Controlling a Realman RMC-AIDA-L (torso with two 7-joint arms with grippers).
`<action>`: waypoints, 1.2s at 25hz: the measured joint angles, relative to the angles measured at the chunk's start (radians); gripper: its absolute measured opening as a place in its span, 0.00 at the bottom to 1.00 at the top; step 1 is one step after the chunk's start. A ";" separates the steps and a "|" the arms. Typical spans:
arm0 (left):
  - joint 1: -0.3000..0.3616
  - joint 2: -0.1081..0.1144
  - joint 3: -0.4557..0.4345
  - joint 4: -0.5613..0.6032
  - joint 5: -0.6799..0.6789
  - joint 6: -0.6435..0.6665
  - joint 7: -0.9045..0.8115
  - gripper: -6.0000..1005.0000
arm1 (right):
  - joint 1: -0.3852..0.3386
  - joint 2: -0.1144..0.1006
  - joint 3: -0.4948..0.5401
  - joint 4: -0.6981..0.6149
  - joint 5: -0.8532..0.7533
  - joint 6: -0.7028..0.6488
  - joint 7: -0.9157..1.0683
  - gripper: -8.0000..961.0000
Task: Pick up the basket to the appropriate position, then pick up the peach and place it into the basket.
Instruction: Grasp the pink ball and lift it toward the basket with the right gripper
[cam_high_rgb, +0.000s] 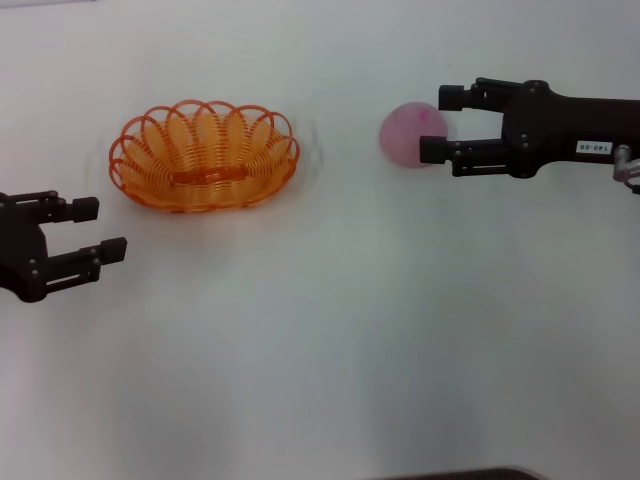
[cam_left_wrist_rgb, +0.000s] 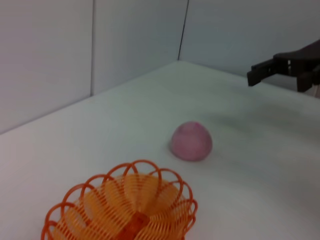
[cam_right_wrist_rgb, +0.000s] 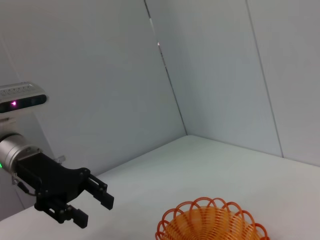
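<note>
The orange basket (cam_high_rgb: 205, 157) stands upright on the white table at the left of the middle. It also shows in the left wrist view (cam_left_wrist_rgb: 122, 210) and the right wrist view (cam_right_wrist_rgb: 212, 222). The pink peach (cam_high_rgb: 408, 135) lies on the table to its right, and also shows in the left wrist view (cam_left_wrist_rgb: 191, 141). My right gripper (cam_high_rgb: 441, 124) is open, its fingertips at the peach's right side. In the left wrist view the right gripper (cam_left_wrist_rgb: 277, 79) hangs above the table, apart from the peach. My left gripper (cam_high_rgb: 100, 230) is open and empty, left of and in front of the basket.
The white table (cam_high_rgb: 330, 340) stretches bare in front of both things. Grey wall panels (cam_left_wrist_rgb: 135, 40) stand behind the table. The left gripper (cam_right_wrist_rgb: 92, 202) shows in the right wrist view, beside the basket.
</note>
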 joint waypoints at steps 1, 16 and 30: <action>0.003 -0.002 0.000 -0.001 -0.008 0.000 0.000 0.58 | 0.004 0.001 -0.002 -0.001 -0.002 0.001 -0.001 0.86; 0.029 -0.005 -0.026 -0.092 -0.179 0.007 -0.001 0.76 | 0.025 -0.009 -0.047 -0.009 -0.004 0.021 -0.017 0.86; 0.023 -0.008 -0.023 -0.162 -0.207 -0.002 0.025 0.88 | 0.038 -0.029 -0.065 -0.048 -0.007 0.020 0.007 0.85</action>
